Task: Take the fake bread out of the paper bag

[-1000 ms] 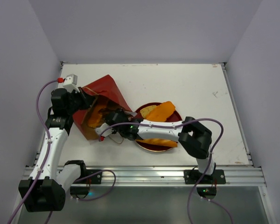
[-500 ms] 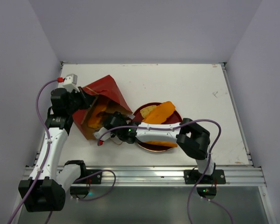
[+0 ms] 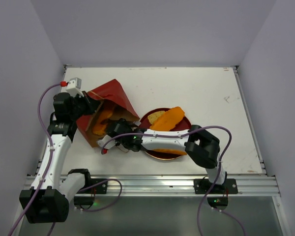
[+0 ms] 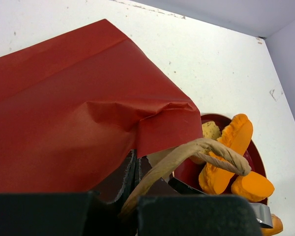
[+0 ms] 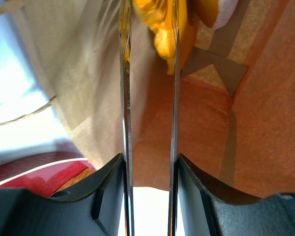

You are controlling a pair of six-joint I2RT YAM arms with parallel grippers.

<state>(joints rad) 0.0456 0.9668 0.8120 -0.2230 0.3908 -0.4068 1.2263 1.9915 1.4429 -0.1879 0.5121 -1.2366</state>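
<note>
The paper bag (image 3: 110,94) lies tilted at the left, red outside, with its brown mouth facing my right arm. My left gripper (image 3: 87,105) is shut on the bag's rim by a cord handle (image 4: 206,150). Orange loaves (image 3: 101,123) lie inside the bag. My right gripper (image 3: 107,139) is open and reaches into the mouth. In the right wrist view its thin fingers (image 5: 124,88) straddle an orange loaf (image 5: 157,27) at their tips, and a white-edged bun (image 5: 221,11) lies beyond. I cannot tell whether they touch the loaf.
A round red plate (image 3: 186,121) right of the bag holds two orange loaves (image 3: 169,118) and a pale yellow slice (image 3: 156,116). It also shows in the left wrist view (image 4: 187,172). White walls enclose the table on three sides.
My right gripper has moved left, further into the bag's mouth. The left gripper and the bag have stayed where they were.
</note>
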